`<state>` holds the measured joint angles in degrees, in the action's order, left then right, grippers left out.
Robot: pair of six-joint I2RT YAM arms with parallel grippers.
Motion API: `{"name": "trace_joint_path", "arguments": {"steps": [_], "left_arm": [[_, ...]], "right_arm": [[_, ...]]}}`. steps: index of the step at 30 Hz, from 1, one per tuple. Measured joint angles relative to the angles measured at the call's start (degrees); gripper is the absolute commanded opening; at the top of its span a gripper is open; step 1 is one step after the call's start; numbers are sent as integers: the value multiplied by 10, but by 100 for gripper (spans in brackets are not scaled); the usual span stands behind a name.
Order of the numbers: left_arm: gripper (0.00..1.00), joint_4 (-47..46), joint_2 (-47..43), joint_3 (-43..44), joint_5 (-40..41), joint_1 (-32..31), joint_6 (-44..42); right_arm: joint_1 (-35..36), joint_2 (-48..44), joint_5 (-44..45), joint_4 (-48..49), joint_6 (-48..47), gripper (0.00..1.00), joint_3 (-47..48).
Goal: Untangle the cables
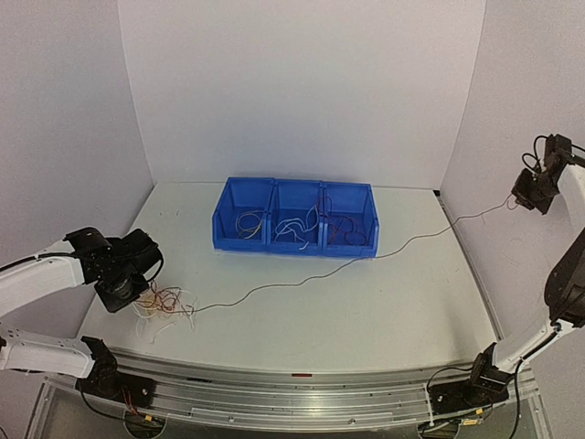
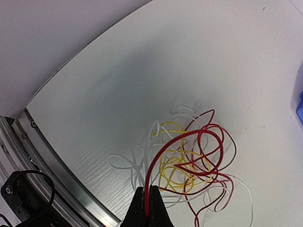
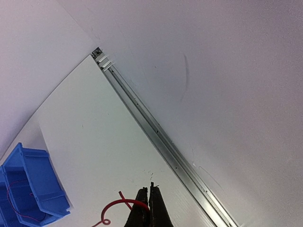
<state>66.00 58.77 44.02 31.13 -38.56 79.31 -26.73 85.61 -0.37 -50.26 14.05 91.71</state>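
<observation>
A tangle of thin red, white and yellow cables [image 1: 166, 302] lies at the table's left front, and shows close up in the left wrist view as a loose pile of cables [image 2: 189, 165]. My left gripper [image 1: 128, 294] hangs just over its left side. Its jaws [image 2: 147, 196] are shut on a red cable [image 2: 163, 149] that arcs up out of the pile. One long cable [image 1: 302, 282] runs slack from the tangle across the table to my right gripper [image 1: 523, 197], raised high at the right wall. That gripper [image 3: 148, 194] is shut on the curled red cable end [image 3: 118, 204].
A blue three-compartment bin [image 1: 247, 245] stands at the table's middle back, with a few loose cables in each compartment; its corner [image 3: 33, 179] shows in the right wrist view. An aluminium rail [image 3: 161, 137] runs along the table's right edge by the wall.
</observation>
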Motion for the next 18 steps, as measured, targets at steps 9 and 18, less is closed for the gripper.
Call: {"name": "trace_joint_path", "arguments": {"steps": [9,18], "left_arm": [[0,-177,-8,5,-75,9,-148],[0,-415,49,20,-245,8,-298]], "right_arm": [[63,-40,-162,26,-22,0,-58],[333,-137,-149,34,-11,51,-307]]}}
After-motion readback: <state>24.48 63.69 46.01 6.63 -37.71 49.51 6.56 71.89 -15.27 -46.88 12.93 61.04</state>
